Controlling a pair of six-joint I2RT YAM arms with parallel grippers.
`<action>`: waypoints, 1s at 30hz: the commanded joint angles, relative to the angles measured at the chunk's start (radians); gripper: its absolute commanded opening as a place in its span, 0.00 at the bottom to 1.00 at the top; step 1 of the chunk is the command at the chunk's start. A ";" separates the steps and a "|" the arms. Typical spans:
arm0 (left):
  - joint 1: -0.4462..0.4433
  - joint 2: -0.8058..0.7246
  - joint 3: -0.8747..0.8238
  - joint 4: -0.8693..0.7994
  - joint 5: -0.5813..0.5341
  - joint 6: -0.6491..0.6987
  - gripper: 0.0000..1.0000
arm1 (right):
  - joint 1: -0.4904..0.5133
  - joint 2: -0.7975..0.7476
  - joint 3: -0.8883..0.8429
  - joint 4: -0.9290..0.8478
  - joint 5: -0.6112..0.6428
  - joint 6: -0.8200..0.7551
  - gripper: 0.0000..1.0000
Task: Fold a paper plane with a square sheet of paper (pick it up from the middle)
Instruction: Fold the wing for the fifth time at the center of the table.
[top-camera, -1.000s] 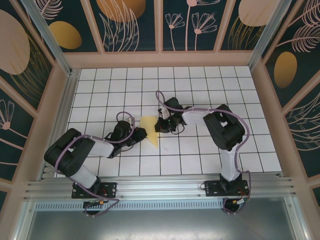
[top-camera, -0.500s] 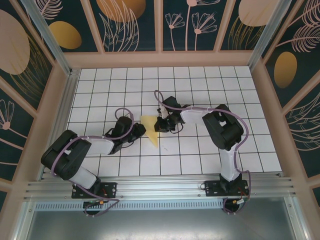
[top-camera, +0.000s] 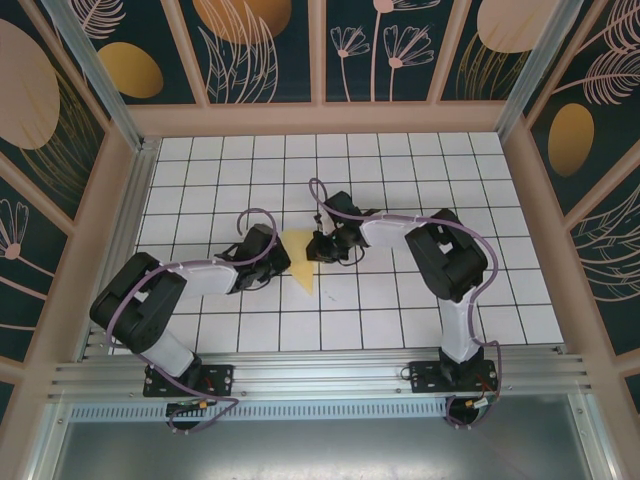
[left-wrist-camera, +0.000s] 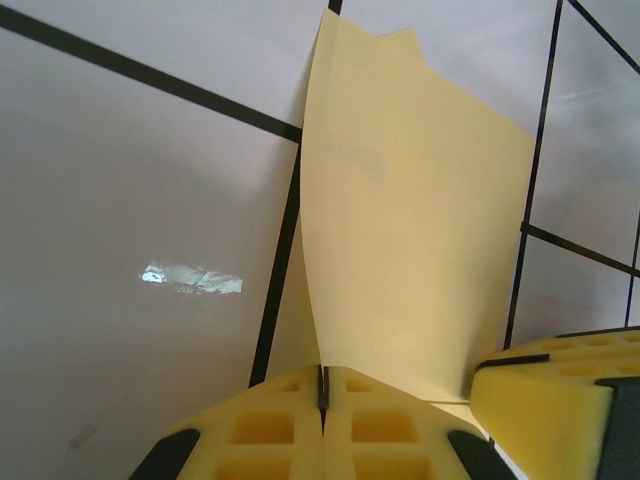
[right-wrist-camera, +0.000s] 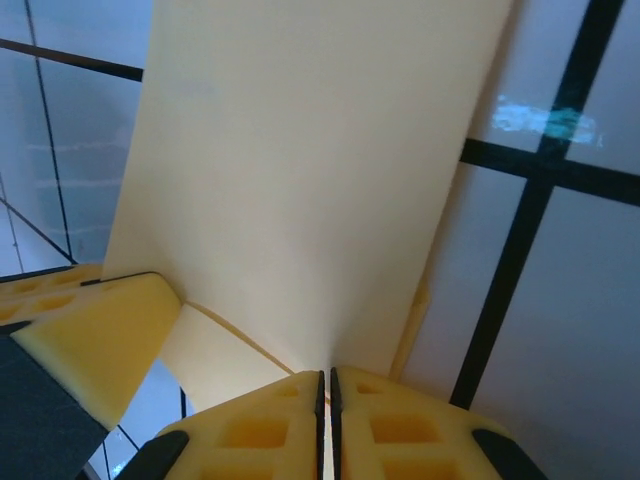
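Pads closed, the left pincer (left-wrist-camera: 322, 385) is clamping the paper plane (top-camera: 302, 262) at its left edge, the right pincer (right-wrist-camera: 326, 390) is slightly open at its right edge.

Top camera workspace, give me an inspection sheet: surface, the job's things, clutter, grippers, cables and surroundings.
Surface: white tiled table with a black grid; small glare spots in the wrist views.
Job's things: folded yellow paper, tapering to a point toward the near edge, between the two grippers; whether it touches the tiles cannot be told.
Clutter: nothing seen.
Grippers: left gripper shut on the paper's edge; right gripper slightly open at the opposite side; yellow foam pads close together.
Cables: purple cables loop along both arms, off the paper.
Surroundings: wood-framed wall panels with plant prints; aluminium rail at the near edge carrying the arm bases.
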 joint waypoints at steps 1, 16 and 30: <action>-0.015 0.014 0.039 -0.084 -0.038 0.029 0.05 | 0.000 -0.100 -0.002 0.056 -0.020 0.013 0.15; -0.036 0.047 0.106 -0.165 -0.068 0.026 0.05 | 0.014 -0.026 -0.030 -0.013 -0.025 -0.037 0.11; -0.039 -0.005 0.070 -0.036 0.047 -0.049 0.22 | 0.014 0.049 -0.026 -0.067 0.038 -0.026 0.08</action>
